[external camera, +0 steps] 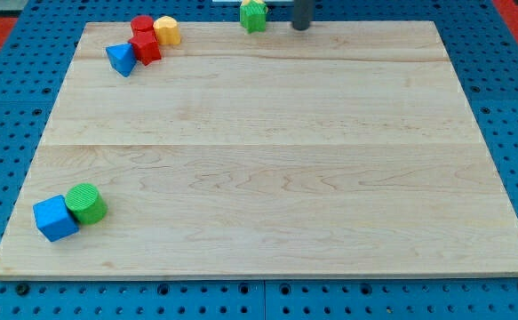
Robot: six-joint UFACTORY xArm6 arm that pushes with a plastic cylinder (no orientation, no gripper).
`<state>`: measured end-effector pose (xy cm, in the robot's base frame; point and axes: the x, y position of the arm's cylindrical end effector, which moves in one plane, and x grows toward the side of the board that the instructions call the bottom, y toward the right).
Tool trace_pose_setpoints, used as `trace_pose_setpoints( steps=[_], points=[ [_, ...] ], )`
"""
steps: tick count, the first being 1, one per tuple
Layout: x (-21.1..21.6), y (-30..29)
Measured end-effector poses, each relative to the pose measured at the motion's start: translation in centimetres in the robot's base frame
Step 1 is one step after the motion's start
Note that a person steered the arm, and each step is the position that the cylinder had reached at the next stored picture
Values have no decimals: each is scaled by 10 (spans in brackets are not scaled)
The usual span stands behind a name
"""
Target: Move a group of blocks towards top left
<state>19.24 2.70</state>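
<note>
Up at the view's top, my tip (301,27) stands just right of the green block (253,15); there's no claw to read. Top left holds a touching cluster: blue block (121,59), red block (144,40), yellow block (167,31). Bottom left, a blue cube (55,218) touches a green cylinder (86,203) on the board (267,160).
</note>
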Motion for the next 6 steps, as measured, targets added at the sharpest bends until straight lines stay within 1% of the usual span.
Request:
trace_pose_setpoints(
  steps=[2,3,4,5,6],
  points=[
    [1,-219],
    [1,-199],
    [0,-147],
    [27,-125],
    [62,-157]
  ],
)
